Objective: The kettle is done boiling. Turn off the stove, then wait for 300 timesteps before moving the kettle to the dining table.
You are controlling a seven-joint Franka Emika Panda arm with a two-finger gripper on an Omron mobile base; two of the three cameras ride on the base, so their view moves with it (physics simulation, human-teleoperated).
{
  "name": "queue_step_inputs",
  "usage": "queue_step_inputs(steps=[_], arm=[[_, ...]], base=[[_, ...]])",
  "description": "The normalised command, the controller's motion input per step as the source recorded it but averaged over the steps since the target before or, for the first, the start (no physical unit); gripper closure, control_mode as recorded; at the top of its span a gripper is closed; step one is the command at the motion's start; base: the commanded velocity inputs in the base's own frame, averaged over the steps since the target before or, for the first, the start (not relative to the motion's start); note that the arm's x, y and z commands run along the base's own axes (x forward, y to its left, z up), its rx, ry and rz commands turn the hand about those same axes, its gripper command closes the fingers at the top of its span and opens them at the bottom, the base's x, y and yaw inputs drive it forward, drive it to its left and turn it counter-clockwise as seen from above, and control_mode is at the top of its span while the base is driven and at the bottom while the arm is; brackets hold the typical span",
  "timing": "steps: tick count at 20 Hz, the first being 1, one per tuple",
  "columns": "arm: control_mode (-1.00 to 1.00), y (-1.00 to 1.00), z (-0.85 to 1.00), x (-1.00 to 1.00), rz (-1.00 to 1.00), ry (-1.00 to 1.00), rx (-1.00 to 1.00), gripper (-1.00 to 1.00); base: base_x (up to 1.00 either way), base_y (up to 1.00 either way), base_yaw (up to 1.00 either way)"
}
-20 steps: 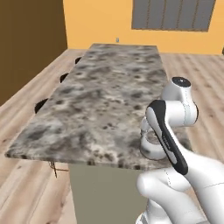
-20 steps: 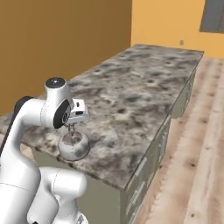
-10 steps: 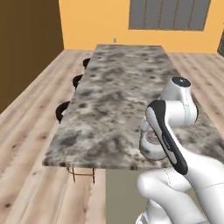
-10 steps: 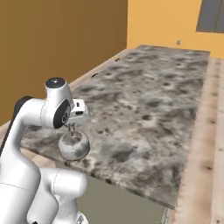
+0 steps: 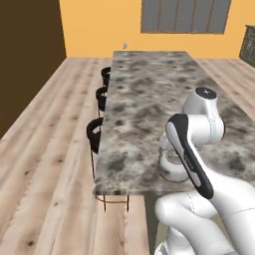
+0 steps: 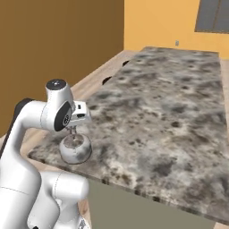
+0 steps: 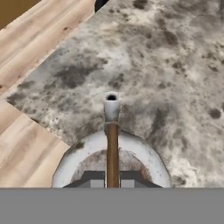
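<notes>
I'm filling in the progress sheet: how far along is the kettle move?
Not done yet: the kettle is off the stove and has reached the dining table. In hand: the gripper is shut on its brown wire handle, with the kettle over the table's near corner. Left: setting it down and letting go. Whether it already rests on the marble top is unclear.

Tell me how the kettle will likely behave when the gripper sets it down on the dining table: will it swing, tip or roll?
The kettle hangs from its thin handle, pinched in the gripper, so it may swing a little. Its squat, wide body probably resists tipping. Its rounded metal sides look smooth, so it might slide on the dining table.
</notes>
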Motion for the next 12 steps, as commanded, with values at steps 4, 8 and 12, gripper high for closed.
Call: queue_step_inputs(steps=[4,8,12], arm=[[1.0,0.0,0.0,0.0,0.0,0.0,0.0,1.0],[1.0,0.0,0.0,0.0,0.0,0.0,0.0,1.0],[1.0,0.0,0.0,0.0,0.0,0.0,0.0,1.0]], base=[[0.1,0.56,-0.3],[0.06,0.49,-0.34],[0.06,0.35,-0.37]])
